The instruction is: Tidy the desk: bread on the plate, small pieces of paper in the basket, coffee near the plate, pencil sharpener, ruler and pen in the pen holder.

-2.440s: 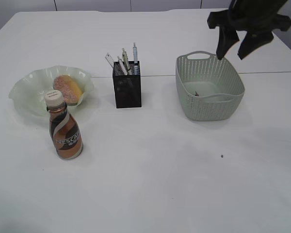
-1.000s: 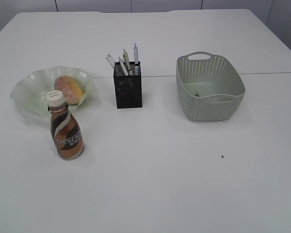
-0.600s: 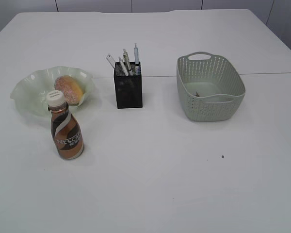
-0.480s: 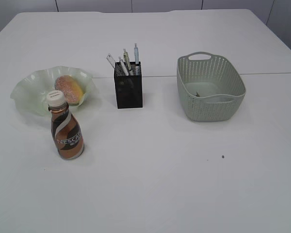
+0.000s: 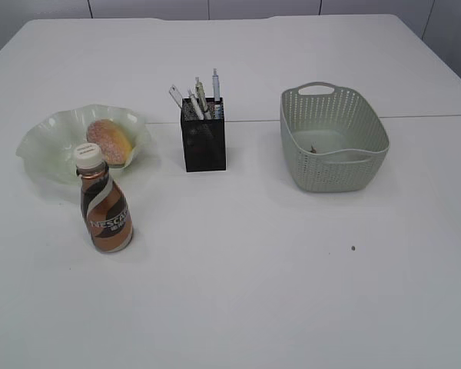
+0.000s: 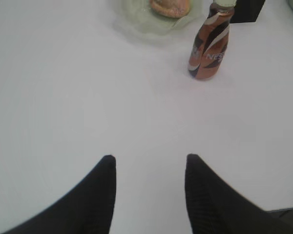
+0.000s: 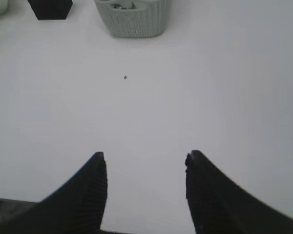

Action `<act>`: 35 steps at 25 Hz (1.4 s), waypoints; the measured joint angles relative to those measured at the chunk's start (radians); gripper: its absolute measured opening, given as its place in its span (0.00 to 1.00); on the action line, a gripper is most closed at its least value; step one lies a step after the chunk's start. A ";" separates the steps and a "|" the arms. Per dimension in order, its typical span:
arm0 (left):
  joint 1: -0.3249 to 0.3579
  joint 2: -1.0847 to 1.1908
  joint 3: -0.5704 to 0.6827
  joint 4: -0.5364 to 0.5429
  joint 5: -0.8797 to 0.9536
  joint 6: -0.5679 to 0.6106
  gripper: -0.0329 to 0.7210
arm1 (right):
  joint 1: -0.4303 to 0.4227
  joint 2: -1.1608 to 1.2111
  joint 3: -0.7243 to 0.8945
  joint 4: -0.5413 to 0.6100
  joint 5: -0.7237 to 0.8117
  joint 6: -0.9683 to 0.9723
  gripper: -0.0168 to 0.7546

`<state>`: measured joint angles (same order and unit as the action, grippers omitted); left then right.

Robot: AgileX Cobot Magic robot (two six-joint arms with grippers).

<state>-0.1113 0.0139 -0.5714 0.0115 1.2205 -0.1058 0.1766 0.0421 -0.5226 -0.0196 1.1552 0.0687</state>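
The bread (image 5: 108,141) lies in the pale-green plate (image 5: 50,150) at the left of the white desk (image 5: 238,292). The Nescafe coffee bottle (image 5: 104,201) stands upright just in front of the plate. The black mesh pen holder (image 5: 203,144) holds the clear ruler (image 5: 177,98) and several pens. The grey-green basket (image 5: 332,137) holds a small scrap of paper (image 5: 313,149). The pencil sharpener is hidden. Neither arm shows in the exterior view. My left gripper (image 6: 150,161) is open and empty, well back from the bottle (image 6: 210,41). My right gripper (image 7: 145,158) is open and empty, well back from the basket (image 7: 132,17).
A tiny dark speck (image 5: 353,247) lies on the desk in front of the basket; it also shows in the right wrist view (image 7: 125,76). The desk's near edge shows at the bottom corners of both wrist views.
The right arm, which hung over the basket's far right corner 2.4 s ago, has left the exterior view. The things on the desk have not moved.
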 joint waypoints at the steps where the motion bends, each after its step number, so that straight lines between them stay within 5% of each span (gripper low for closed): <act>1: 0.000 0.000 0.004 -0.012 -0.013 0.013 0.50 | 0.000 0.000 0.010 0.000 0.000 0.000 0.52; 11: 0.000 0.000 0.039 -0.012 -0.100 0.044 0.51 | 0.000 -0.001 0.027 0.002 -0.004 -0.054 0.52; 21: 0.000 0.000 0.046 -0.030 -0.117 0.068 0.70 | 0.000 -0.001 0.028 0.002 -0.004 -0.069 0.52; 35: 0.000 0.000 0.046 -0.033 -0.117 0.072 0.69 | 0.000 -0.044 0.028 0.002 -0.004 -0.069 0.52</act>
<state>-0.1113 0.0139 -0.5252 -0.0210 1.1031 -0.0338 0.1766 -0.0020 -0.4944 -0.0178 1.1512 0.0000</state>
